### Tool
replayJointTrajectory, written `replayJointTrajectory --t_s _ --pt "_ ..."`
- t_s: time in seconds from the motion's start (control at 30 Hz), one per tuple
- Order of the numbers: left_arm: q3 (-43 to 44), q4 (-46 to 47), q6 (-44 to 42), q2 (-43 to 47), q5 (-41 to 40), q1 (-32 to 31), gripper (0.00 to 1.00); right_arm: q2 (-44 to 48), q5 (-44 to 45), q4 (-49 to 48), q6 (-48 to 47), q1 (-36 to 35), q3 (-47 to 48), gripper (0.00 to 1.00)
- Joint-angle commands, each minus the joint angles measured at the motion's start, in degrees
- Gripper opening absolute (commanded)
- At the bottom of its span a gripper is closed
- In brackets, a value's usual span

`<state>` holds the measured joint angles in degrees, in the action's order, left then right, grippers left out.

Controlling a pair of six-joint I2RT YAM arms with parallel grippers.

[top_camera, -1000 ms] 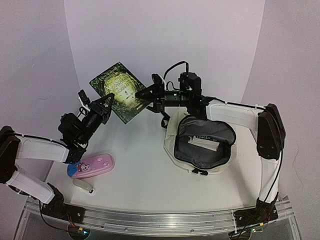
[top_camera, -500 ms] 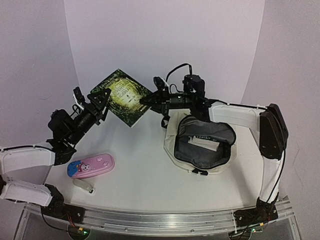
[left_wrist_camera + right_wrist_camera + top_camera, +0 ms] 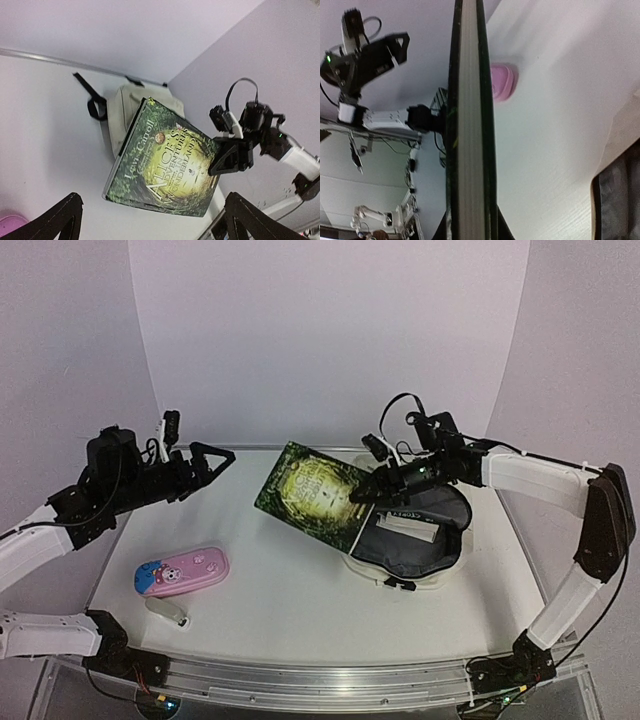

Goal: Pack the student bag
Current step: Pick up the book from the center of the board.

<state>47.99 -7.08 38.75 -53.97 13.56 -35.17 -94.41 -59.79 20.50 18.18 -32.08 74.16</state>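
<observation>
The Alice in Wonderland book (image 3: 315, 498), pinched at one edge by the right gripper (image 3: 366, 492) while the left gripper (image 3: 214, 466) stands spread and empty, should be tipped and slid into the open student bag (image 3: 360, 562) lying just below it, its rim cleared.

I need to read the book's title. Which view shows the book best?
The left wrist view: the book faces that camera, its whole cover in frame and the title legible. In the top view the book is small and tilted, its lettering too fine to read. The right wrist view shows only the book's page edge.
</observation>
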Motion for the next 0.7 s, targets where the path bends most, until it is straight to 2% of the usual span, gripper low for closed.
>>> replayJointTrajectory --t_s 0.0,0.1,0.23,0.37,0.67 --pt "6.7 -9.7 -7.5 -7.5 16.2 0.3 0.99 4.6 -2.2 21.3 -24.4 -0.6 4.0 0.00" --pt "6.1 -5.9 -7.2 -9.8 25.9 0.2 0.96 5.9 -1.8 27.9 -30.7 -0.6 5.1 0.00" --pt "4.3 -3.6 -7.2 -11.1 31.6 0.2 0.88 7.6 -1.3 30.2 -33.5 -0.6 4.9 0.00" --pt "1.9 0.1 -6.3 -12.6 34.8 0.2 0.82 8.0 -3.0 31.2 -33.9 -0.7 5.7 0.00" --pt "0.3 6.0 -7.1 -16.5 39.4 0.1 0.79 6.9 -9.5 31.9 -31.3 -1.7 9.7 0.00"
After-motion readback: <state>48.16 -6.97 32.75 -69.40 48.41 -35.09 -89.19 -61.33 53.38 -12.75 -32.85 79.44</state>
